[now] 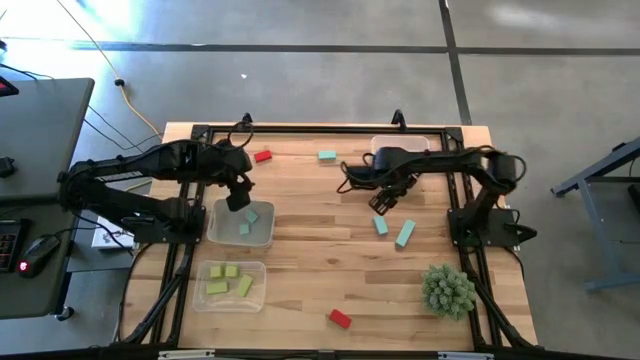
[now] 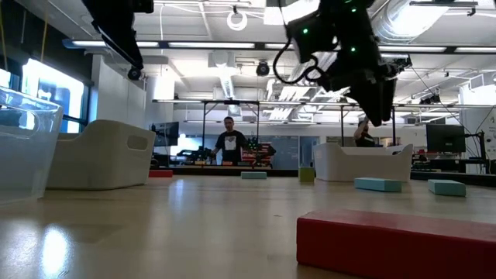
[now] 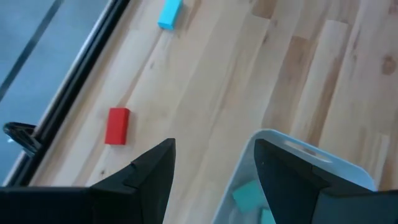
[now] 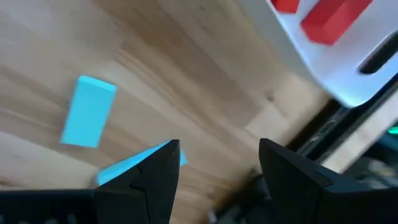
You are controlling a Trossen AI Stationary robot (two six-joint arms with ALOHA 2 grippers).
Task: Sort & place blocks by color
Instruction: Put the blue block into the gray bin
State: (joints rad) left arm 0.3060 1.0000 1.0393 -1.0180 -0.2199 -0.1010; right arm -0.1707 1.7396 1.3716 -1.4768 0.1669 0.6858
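Observation:
My left gripper hangs open above the far edge of a clear tray that holds teal blocks. Beyond it on the wood lie a red block and a teal block. My right gripper is open in the air over the table's right half. Two teal blocks lie just below and nearer than it. Another red block lies by the near edge.
A near-left tray holds yellow-green blocks. A far tray holds red blocks. The spiky green plant ball sits at the near right. Black rails frame the table. People stand in the room behind.

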